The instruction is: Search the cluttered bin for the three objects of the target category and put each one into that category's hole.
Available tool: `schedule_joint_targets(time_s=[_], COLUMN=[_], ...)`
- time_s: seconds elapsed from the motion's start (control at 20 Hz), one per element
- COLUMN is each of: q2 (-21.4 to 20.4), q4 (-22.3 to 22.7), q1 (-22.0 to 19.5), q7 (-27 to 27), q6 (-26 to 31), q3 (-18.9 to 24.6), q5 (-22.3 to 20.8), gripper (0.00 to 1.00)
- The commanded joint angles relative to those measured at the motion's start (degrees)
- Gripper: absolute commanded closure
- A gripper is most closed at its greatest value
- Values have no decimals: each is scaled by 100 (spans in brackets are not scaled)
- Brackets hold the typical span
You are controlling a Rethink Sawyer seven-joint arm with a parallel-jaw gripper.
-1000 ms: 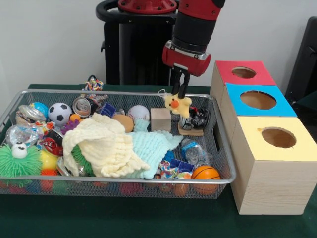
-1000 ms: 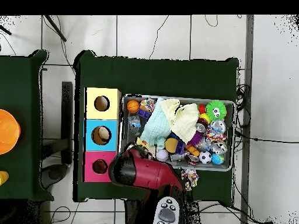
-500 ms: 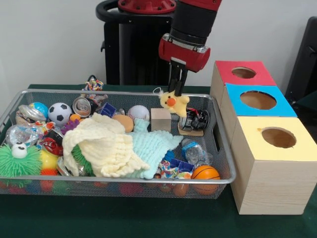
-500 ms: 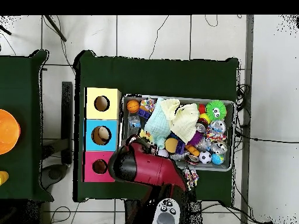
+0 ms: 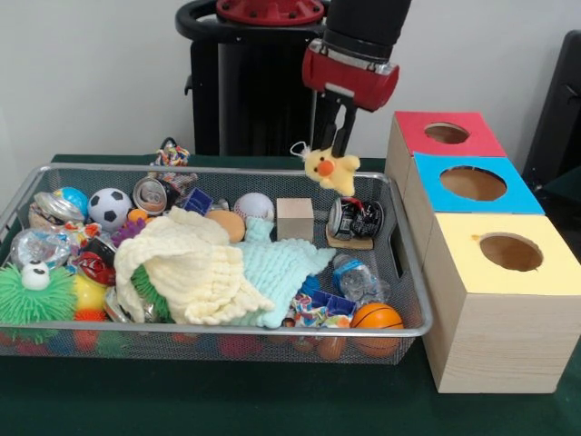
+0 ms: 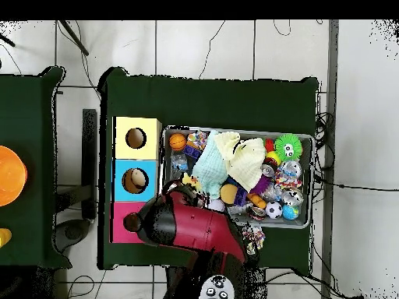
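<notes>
Chick toy, yellow plush with an orange beak, hangs in the air above the far right corner of the wire bin, and your gripper is closed on its top. From the bin's centre in the front view it sits at about one o'clock, clear of everything below it. Directly under it you see a crushed can lying on a small wooden board, with a wooden cube just beside that at nine o'clock. Off at three o'clock from the toy stands the row of boxes: the red box farthest, the blue box in the middle, the yellow box nearest, each with a round hole in its top. Inside the bin, a cream cloth and a mint cloth lie touching over the middle. A soccer ball and a green spiky ball sit toward nine o'clock; a mini basketball rests at five o'clock. From overhead, the toy still shows just beside your arm.
</notes>
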Motion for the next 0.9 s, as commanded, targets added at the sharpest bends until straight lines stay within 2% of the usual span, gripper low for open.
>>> schedule_joint_targets(time_s=[0.05, 0.2, 0.5, 0.75, 0.9], q2=[-594, -858, -1121, -1266, -1200], q4=[-295, -347, -529, -501, -455], q1=[226, 291, 470, 605, 731], q7=[495, 488, 699, 1001, 1243], q6=[1444, 2023, 2956, 3368, 3161], q3=[-22, -89, -213, -96, -132], q5=[-83, -78, -88, 107, 118], gripper=[100, 100, 100, 100, 100])
